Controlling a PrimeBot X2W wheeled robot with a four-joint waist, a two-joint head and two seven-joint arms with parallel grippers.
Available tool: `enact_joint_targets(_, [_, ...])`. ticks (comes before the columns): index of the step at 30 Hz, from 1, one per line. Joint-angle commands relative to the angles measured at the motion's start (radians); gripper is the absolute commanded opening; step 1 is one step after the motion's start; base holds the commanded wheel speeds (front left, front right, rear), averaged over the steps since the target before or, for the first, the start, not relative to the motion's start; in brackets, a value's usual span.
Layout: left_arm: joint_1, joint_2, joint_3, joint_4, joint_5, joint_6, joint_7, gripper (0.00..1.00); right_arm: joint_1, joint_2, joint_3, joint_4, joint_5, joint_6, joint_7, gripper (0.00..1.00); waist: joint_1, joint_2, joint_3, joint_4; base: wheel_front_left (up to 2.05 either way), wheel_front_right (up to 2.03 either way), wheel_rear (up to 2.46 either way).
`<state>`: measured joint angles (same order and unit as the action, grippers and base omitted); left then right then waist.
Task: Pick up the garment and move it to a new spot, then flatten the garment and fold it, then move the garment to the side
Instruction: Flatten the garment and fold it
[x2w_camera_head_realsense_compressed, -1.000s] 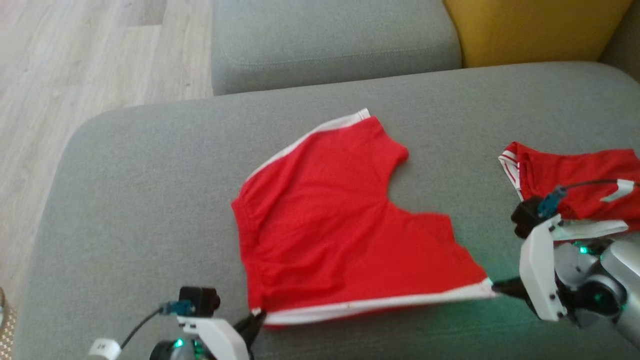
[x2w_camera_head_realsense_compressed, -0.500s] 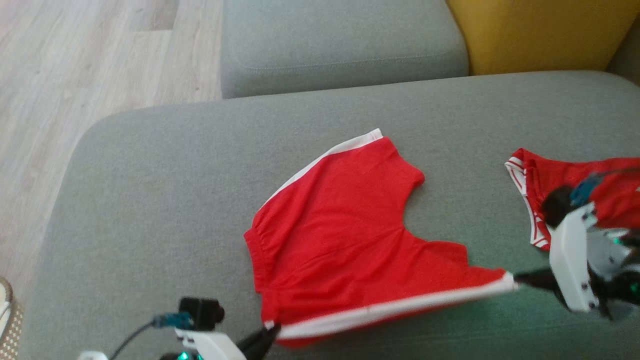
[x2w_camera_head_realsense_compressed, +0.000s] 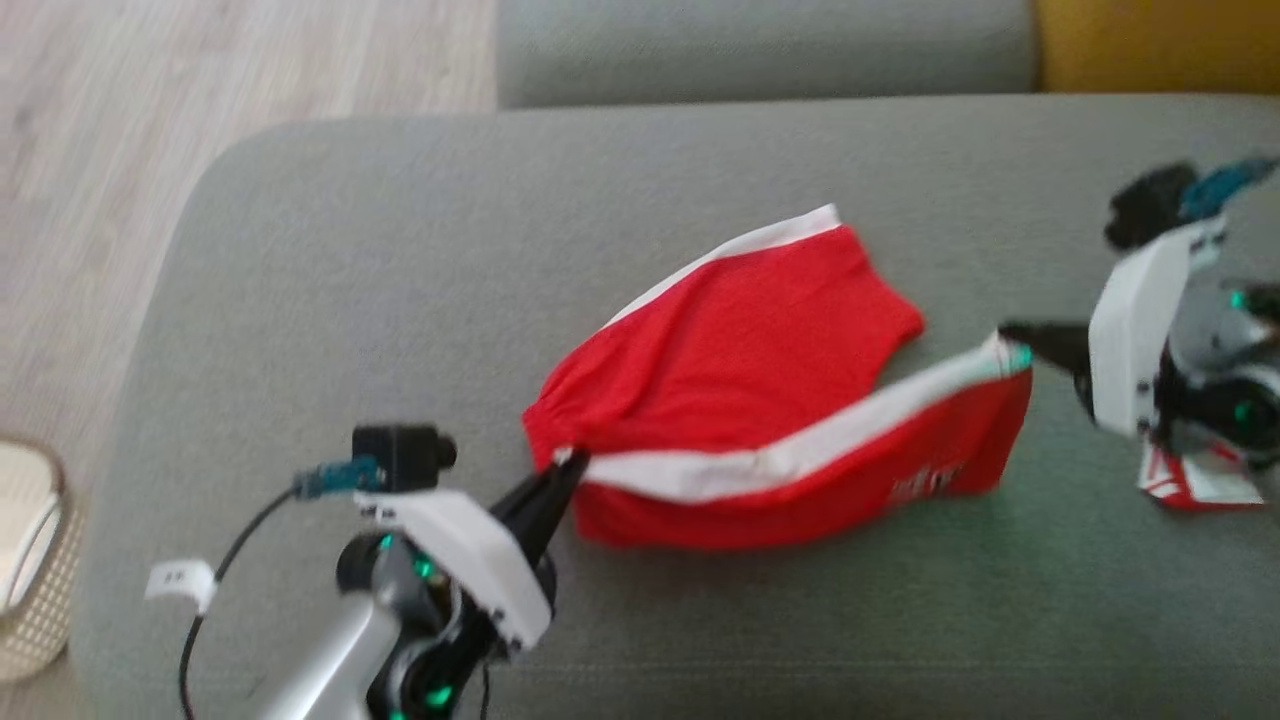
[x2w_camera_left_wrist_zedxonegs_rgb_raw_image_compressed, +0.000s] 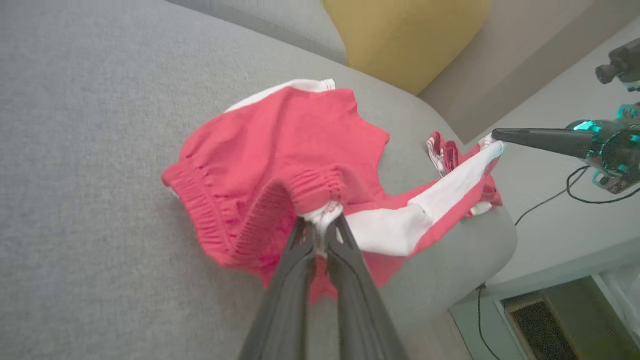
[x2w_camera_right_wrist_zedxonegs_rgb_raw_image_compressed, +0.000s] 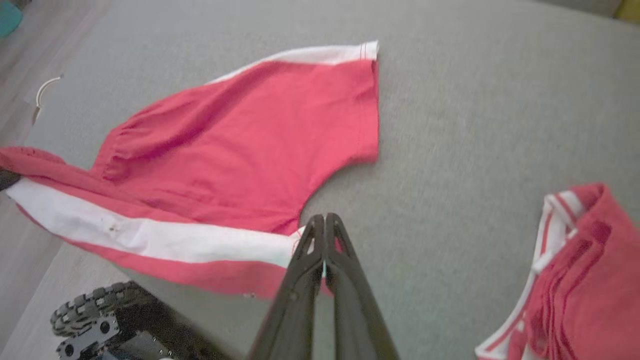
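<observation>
Red shorts (x2w_camera_head_realsense_compressed: 740, 350) edge lifted, second garment (x2w_camera_head_realsense_compressed: 1185, 487) mostly hidden

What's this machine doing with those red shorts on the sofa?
A two-armed robot is folding red shorts on a grey sofa cushion. Its left gripper pinches the waistband corner and its right gripper pinches the leg hem corner, holding the white-striped edge raised while the rest lies flat. Another red garment lies nearby.

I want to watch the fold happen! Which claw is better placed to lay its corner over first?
Probably the right claw. It pinches the red shorts by the white-striped hem corner, lifted up beside the far leg's hem. The left claw pinches the waistband corner, nearer the robot.
</observation>
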<state>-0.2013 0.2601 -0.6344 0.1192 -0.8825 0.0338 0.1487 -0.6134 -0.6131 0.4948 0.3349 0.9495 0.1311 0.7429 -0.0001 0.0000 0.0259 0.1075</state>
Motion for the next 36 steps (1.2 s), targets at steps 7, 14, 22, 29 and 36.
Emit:
enact_joint_targets(7, [-0.156, -0.051, 0.061, 0.066, 0.012, -0.017, -0.053, 0.0, -0.156, 0.045, -0.015, 0.075, -0.064, 0.0, -0.086, 0.0, 0.0001, 0.0, 0.11, 0.079, 0.0, 0.0, 0.0])
enact_joint_targets(14, [-0.244, -0.101, 0.059, 0.19, 0.032, -0.039, -0.107, 0.0, -0.262, 0.065, 0.036, 0.167, -0.102, 0.0, -0.175, 0.0, 0.0001, 0.0, 0.189, 0.127, 0.0, 0.0, 0.0])
enact_joint_targets(22, [-0.32, -0.164, 0.067, 0.313, 0.021, -0.073, -0.186, 0.0, -0.358, 0.065, 0.084, 0.267, -0.114, 0.0, -0.302, 0.0, 0.0001, 0.0, 0.259, 0.166, 0.0, 0.0, 0.0])
enact_joint_targets(29, [-0.379, -0.19, 0.063, 0.398, 0.016, -0.086, -0.238, 0.0, -0.409, 0.067, 0.127, 0.342, -0.11, 0.0, -0.363, 0.0, 0.0001, 0.0, 0.295, 0.178, 0.0, 0.0, 0.0])
enact_joint_targets(36, [-0.453, -0.206, 0.042, 0.488, -0.007, -0.096, -0.285, 0.0, -0.472, 0.078, 0.173, 0.435, -0.105, 0.0, -0.43, 0.0, 0.0001, 0.0, 0.333, 0.187, 0.0, 0.0, 0.0])
